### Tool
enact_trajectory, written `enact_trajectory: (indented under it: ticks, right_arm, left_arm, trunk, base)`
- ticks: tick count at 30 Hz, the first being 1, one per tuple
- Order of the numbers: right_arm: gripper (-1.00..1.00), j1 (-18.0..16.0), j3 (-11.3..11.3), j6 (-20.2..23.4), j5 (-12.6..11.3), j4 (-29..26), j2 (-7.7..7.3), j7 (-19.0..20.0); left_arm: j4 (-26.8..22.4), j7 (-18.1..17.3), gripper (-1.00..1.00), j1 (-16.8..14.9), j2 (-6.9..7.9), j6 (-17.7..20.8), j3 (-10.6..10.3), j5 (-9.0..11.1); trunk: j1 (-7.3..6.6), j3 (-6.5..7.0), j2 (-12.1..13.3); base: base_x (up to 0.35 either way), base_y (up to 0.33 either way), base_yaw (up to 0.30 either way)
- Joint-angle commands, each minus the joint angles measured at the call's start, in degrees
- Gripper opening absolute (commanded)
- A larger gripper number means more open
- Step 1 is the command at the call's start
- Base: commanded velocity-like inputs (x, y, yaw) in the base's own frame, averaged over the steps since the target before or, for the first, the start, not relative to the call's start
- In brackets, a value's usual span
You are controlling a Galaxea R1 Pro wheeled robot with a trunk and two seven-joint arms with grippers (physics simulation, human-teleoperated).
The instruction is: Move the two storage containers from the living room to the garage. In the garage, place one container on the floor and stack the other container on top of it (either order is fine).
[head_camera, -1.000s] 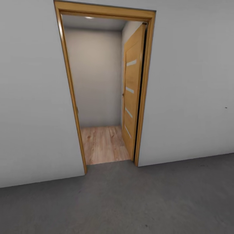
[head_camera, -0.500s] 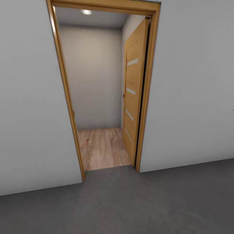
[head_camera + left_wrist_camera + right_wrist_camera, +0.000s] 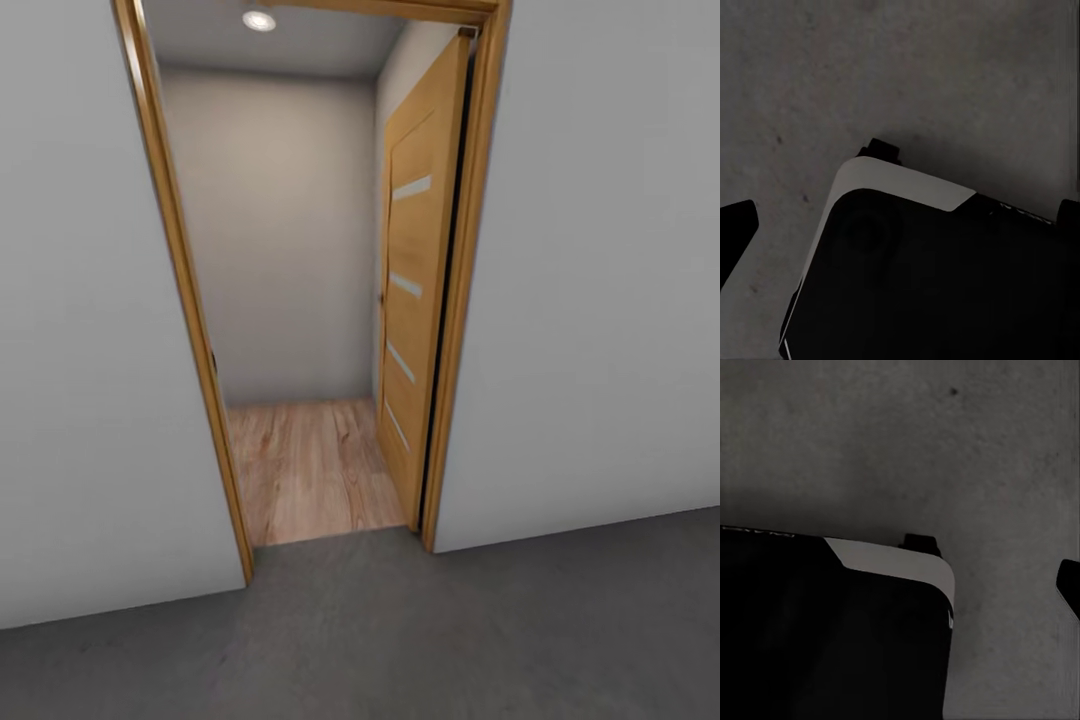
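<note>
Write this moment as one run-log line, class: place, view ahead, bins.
place: garage concrete floor | ahead: open wooden door, wood-floored hallway beyond | bins: not in sight | wrist views: concrete floor, robot base

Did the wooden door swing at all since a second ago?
No. The wooden door sits open at the same angle against its door frame. Everything grew together, so the camera moved closer.

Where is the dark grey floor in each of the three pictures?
Head view: the floor fills the bottom strip, in front of the doorway.
Left wrist view: the floor lies beyond the robot's dark base.
Right wrist view: the floor again, beyond the base.
Shared landmark: the mottled grey concrete itself.
</note>
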Motion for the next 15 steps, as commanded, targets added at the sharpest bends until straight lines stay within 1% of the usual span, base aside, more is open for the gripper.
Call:
enact_trajectory:
  ticks: [1,15]
  right_arm:
    - [1.0,-0.1,0.5,-0.4,-0.7,0.2,0.08,-0.1]
    - [1.0,-0.1,0.4,-0.5,-0.7,0.2,-0.19,-0.2]
  left_arm:
    - [0.0,0.2,1.0,0.0,-0.02,-0.1,-0.1,0.3]
    - [0.0,0.2,1.0,0.0,0.06,0.0,-0.1,0.3]
  trunk:
    - [0.04,-0.07,0.0]
    - [0.04,-0.07,0.0]
  base:
    - [0.324,0.0,0.0]
    - [0.324,0.0,0.0]
